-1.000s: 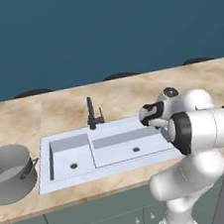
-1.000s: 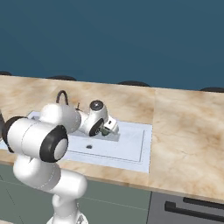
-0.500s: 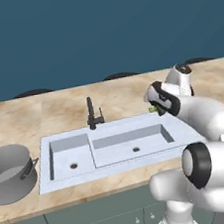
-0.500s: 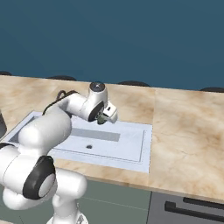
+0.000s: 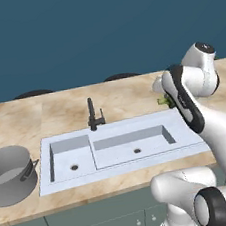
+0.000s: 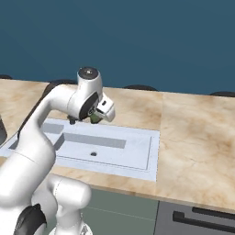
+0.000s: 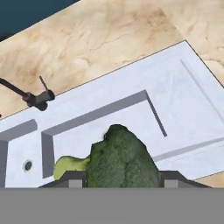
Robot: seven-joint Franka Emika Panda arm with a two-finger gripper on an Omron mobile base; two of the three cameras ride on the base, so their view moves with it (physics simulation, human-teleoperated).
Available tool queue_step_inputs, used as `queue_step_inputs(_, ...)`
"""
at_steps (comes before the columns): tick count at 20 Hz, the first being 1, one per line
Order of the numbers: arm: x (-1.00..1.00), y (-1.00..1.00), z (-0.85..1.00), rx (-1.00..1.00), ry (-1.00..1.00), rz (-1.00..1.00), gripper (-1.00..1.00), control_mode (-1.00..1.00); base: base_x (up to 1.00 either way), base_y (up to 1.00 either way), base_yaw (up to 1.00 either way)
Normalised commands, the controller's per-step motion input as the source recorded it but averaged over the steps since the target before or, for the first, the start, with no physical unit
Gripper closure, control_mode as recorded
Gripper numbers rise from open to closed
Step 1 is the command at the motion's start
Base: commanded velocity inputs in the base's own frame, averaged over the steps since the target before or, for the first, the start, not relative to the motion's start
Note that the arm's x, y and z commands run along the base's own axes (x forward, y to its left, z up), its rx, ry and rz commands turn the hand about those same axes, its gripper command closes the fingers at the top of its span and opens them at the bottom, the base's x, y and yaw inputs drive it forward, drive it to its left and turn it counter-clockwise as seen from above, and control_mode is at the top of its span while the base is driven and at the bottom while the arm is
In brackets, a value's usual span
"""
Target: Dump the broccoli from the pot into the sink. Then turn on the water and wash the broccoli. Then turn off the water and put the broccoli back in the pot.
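Marble-patterned table (image 5: 49,111) under a dark blue wall frames your scene, operator. At its centre you see the broccoli (image 7: 121,162), a dark-green floret with a paler stalk poking out to one side, pinched between the two dark fingertips (image 7: 72,178) of the claw (image 7: 122,178). Your claw is closed on the floret and carries it in the air, clear of any surface. In the right base view the green head (image 6: 95,118) peeks out beside the white hand, above the far rim of the sink (image 6: 137,170); in the left base view a sliver of green (image 5: 163,101) shows by the arm's dark joint, just above the sink's (image 5: 122,169) back edge, toward its right end.

Below the held floret the hand view looks down on the sink (image 7: 183,100), pale bluish-white, its wide basin directly under the broccoli and the narrow basin with its round drain off to the side. A dark faucet (image 5: 93,118) stands at the sink's back edge, between the two basins.

Well apart, at the table's left end, your grey pot (image 5: 11,175) stands upright beside the sink, one dark loop handle turned toward the narrow basin.
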Motion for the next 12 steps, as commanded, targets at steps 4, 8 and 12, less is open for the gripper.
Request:
queue_step_inputs(4,-0.62,0.52,0.79,0.0,0.0,0.06,1.0,-1.0,0.0,0.0,0.0)
queue_step_inputs(8,-0.52,0.78,0.57,0.0,0.0,0.06,1.0,-1.0,0.0,0.0,0.0)
queue_step_inputs(12,-0.41,1.0,0.24,0.0,0.0,0.06,1.0,-1.0,0.0,0.0,0.0)
